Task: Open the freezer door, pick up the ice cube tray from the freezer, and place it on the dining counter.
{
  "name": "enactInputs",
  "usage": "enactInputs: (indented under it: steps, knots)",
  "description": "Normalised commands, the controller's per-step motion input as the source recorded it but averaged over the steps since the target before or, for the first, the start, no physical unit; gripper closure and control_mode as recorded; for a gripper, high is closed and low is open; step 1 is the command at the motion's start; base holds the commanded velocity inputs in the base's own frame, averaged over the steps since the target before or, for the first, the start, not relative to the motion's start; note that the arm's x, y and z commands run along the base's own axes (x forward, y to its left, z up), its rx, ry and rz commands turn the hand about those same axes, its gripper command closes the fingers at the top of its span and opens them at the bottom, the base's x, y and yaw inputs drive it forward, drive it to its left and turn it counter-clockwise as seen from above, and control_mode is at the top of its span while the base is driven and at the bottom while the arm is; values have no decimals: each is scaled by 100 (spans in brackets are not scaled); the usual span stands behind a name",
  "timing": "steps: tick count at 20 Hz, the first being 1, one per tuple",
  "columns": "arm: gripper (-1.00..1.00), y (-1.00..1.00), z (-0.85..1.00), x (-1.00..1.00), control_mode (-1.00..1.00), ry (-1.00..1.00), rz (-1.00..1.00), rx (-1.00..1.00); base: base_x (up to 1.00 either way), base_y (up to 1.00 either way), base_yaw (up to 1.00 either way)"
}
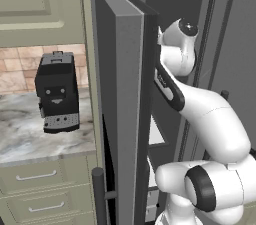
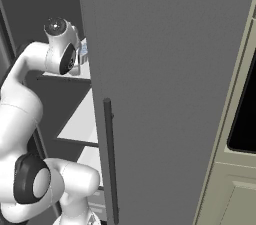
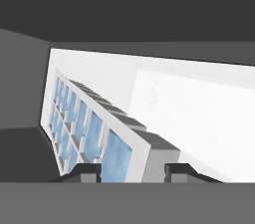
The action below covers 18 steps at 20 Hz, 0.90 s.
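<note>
Freezer (image 2: 45, 4): standing open, white shelf (image 3: 199, 113) carrying ice cube tray (image 3: 89, 133).
End effector (image 3: 132, 172): part-open, straddling the tray's near rim (contact unclear); keep it centred while closing.

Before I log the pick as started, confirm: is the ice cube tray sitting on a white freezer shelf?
Yes: in the hand view the ice cube tray rests on a white shelf inside the dark freezer.

The left base view looks from behind the arm, past the edge of the open freezer door (image 1: 125, 109). The right base view looks at the freezer (image 2: 60, 89) from the other side. Both see the shelves. The hand view sits very close to the ice cube tray (image 3: 94, 133), just ahead of the jaws.
</note>
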Motion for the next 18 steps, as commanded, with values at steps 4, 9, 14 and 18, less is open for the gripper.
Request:
enactInputs:
  steps: [4,9,14,18]
  knots:
    - [100,0,54,-28,-100,-7,-1,0,0,0,0]
    - [100,0,51,-52,-100,-9,-2,0,0,0,0]
    - [100,-6,29,-74,-100,-6,0,0,0,0,0]
    - [100,-3,16,-90,-100,-3,0,0,0,0,0]
